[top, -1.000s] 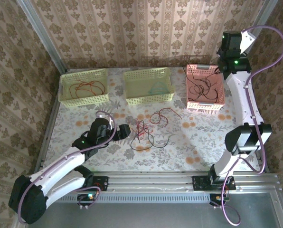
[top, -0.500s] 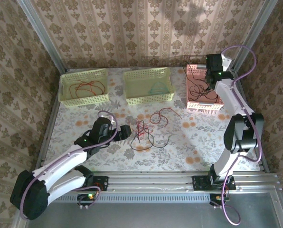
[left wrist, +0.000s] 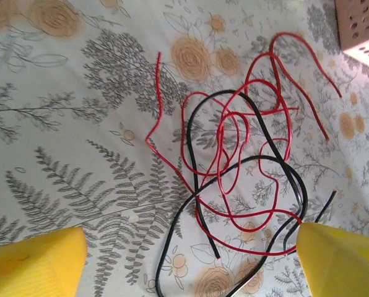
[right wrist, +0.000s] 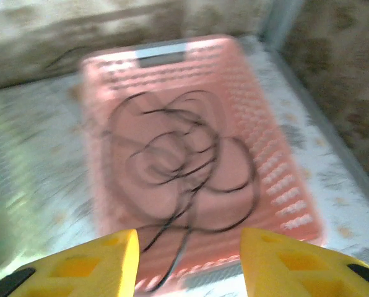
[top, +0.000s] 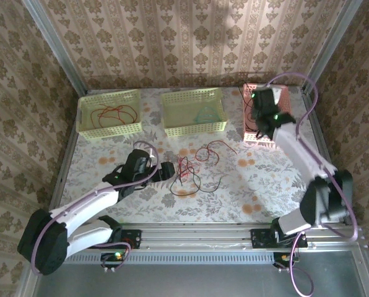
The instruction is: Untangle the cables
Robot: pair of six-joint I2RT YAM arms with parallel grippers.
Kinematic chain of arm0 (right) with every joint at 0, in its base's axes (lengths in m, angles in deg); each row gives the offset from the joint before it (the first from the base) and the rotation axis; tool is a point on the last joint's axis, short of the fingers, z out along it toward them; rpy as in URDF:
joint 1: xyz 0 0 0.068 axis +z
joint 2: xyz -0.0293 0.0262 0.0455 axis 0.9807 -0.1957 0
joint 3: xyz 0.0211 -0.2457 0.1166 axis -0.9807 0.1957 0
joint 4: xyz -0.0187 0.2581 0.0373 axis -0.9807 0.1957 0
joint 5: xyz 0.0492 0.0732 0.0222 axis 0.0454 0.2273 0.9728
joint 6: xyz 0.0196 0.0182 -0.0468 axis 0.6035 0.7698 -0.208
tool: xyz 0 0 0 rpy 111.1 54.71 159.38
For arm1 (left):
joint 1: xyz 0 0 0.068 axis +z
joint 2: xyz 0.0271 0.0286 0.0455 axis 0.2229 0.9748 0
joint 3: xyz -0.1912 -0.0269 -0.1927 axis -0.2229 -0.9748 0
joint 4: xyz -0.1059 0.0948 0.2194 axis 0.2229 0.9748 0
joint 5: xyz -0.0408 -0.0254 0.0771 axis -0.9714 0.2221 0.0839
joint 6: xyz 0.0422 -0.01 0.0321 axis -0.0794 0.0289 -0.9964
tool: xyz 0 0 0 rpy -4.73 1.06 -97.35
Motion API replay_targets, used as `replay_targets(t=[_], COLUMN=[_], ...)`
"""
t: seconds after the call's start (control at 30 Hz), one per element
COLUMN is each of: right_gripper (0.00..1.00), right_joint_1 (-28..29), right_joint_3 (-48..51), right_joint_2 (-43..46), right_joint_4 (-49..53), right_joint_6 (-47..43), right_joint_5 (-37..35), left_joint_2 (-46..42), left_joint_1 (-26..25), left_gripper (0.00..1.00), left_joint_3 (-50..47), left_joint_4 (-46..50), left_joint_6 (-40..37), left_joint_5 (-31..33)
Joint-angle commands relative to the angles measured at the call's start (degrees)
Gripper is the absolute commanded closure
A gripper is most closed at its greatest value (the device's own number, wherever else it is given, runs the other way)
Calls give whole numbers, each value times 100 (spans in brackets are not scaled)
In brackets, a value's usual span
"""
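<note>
Swinging right gripper [right wrist: 187, 247], released, across basket [right wrist: 283, 185] at 1 o'clock, likely back for tangle [left wrist: 240, 154]; edging left gripper [left wrist: 189, 238] in, spread.

Red, black cables [left wrist: 234, 151] — floral table [left wrist: 60, 124]; pink basket [right wrist: 283, 185], probably black wires [right wrist: 172, 154].

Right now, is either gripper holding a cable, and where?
Nothing held: left gripper open over thin red and black wires, right gripper open facing pink plastic basket.
</note>
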Motion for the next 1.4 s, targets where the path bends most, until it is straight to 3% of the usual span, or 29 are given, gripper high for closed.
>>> replay_targets(t=[0.0, 0.13, 0.23, 0.37, 0.5, 0.6, 0.67, 0.8, 0.9, 1.03, 1.2, 1.3, 1.37], right_gripper=[55, 67, 69, 63, 56, 55, 61, 88, 100, 100, 100, 65, 58], right_joint_1=[924, 1809, 2254, 2675, 2711, 2707, 2712, 2707, 2712, 2707, 2706, 2707, 2734], right_joint_3=[1042, 2187, 2636, 2787, 2676, 2423, 2282, 2267, 2303, 2393, 2474, 2350, 2235], right_joint_2=[1062, 1349, 1029, 418, -312, -871, -1185, -1215, -926, -418, 30, -128, -364], right_joint_4=[-814, -1263, -1697, -2229, -2705, -2921, -2984, -2921, -2723, -2486, -2386, -2264, -2243], right_joint_6=[-239, 314, 554, 770, 1059, 1191, 1257, 1249, 1116, 1012, 986, 992, 1006], right_joint_5=[1134, 2388, 3145, 3359, 3374, 3562, 3674, 3532, 3443, 3281, 3124, 3119, 3216], left_joint_2=[328, 883, 1294, 1659, 1896, 2068, 2044, 2017, 2174, 2130, 1948, 1770, 1675], left_joint_1=[-179, -380, -485, -497, -477, -491, -504, -494, -490, -471, -431, -384, -326], left_gripper=[14, 25, 38, 48, 61, 62, 63, 66, 77, 100, 100, 100, 86], left_joint_3=[343, 608, 842, 964, 1078, 1089, 919, 559, 528, 429, 466, 491, 526], left_joint_4=[-121, -290, -290, -424, -442, -446, -548, -846, -840, -944, -783, -620, -468], left_joint_6=[-176, -377, -538, -604, -700, -745, -718, -713, -781, -815, -883, -917, -952], left_joint_5=[-197, -431, -460, -368, -362, -442, -289, -119, -157, -100, -83, 7, 114])
